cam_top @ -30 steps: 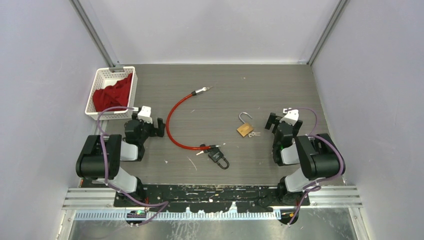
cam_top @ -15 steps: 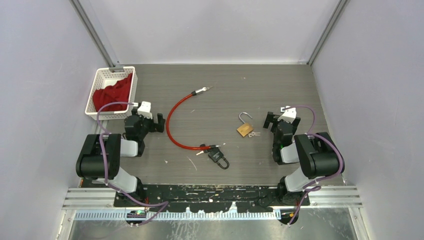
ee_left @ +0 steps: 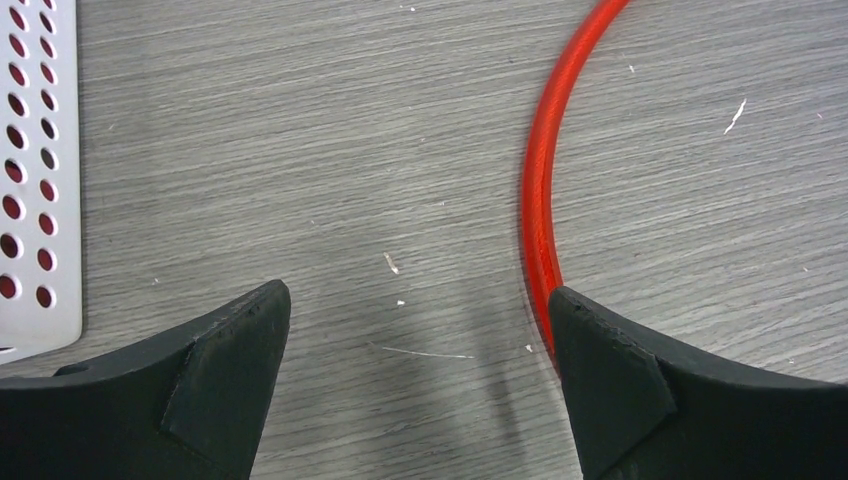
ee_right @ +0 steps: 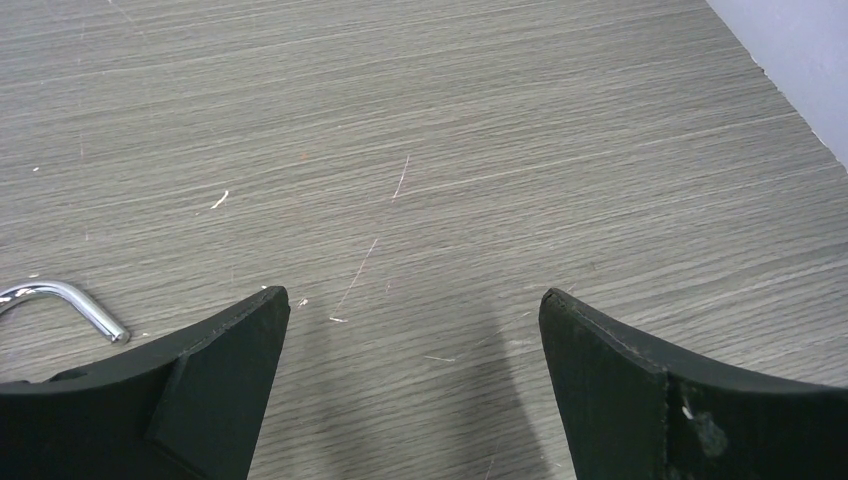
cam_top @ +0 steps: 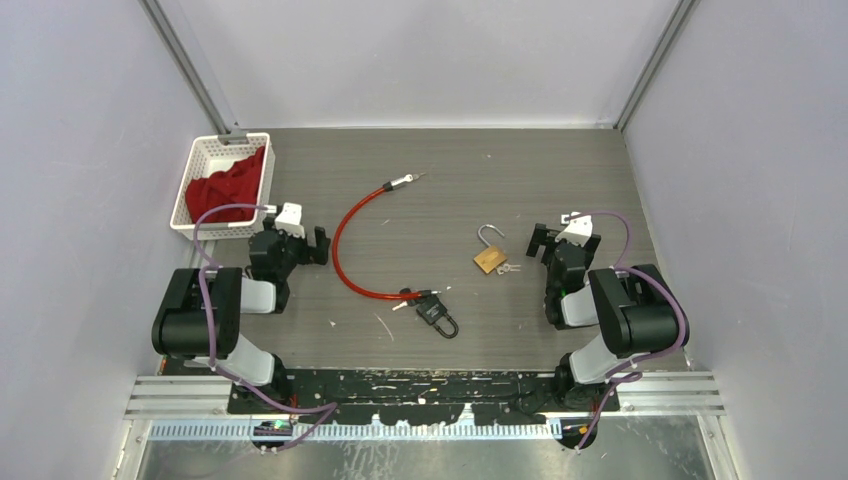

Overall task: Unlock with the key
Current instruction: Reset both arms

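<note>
The left arm (cam_top: 195, 318) and right arm (cam_top: 632, 322) are black with pale grey links, each trailing a purple cable (cam_top: 201, 250). White wrist housings (cam_top: 289, 214) top matte black, wedge-shaped fingers (ee_left: 215, 395)

A grey wood-grain tabletop (cam_top: 560, 170) is lying between three plain lilac-grey walls; the back wall (cam_top: 420, 60) is closing the far side, the left wall (cam_top: 70, 150) and right wall (cam_top: 760, 150) are hemming in the flanks; a left aluminium post (cam_top: 187, 60) and a right aluminium post (cam_top: 657, 60) are slanting up from the far corners; soft, even light is falling from above; fine scratches and pale flecks are showing on the tabletop; a brushed metal sheet (cam_top: 400, 460) is running below the near edge.
</note>
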Action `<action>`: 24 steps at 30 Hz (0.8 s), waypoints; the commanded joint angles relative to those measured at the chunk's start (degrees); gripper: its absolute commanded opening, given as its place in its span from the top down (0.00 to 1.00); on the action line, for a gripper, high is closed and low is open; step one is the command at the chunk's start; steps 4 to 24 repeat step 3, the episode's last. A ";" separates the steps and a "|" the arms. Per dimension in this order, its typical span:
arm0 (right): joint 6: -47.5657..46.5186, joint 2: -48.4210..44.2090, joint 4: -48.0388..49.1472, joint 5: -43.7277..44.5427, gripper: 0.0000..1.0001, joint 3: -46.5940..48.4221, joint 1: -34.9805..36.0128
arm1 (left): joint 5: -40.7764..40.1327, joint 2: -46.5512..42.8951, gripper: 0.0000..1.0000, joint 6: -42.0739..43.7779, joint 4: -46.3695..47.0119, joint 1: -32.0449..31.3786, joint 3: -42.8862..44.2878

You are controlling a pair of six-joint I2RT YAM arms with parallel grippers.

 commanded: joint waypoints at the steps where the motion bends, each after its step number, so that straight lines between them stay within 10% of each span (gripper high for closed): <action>1: -0.82 -0.57 4.03 -0.06 0.00 1.02 -0.09 | -0.70 -0.27 0.01 0.20 1.57 -0.26 1.28; 24: -0.83 -0.57 3.99 -0.01 0.00 1.07 -0.13 | -0.79 -0.50 0.00 0.20 1.94 -0.27 0.96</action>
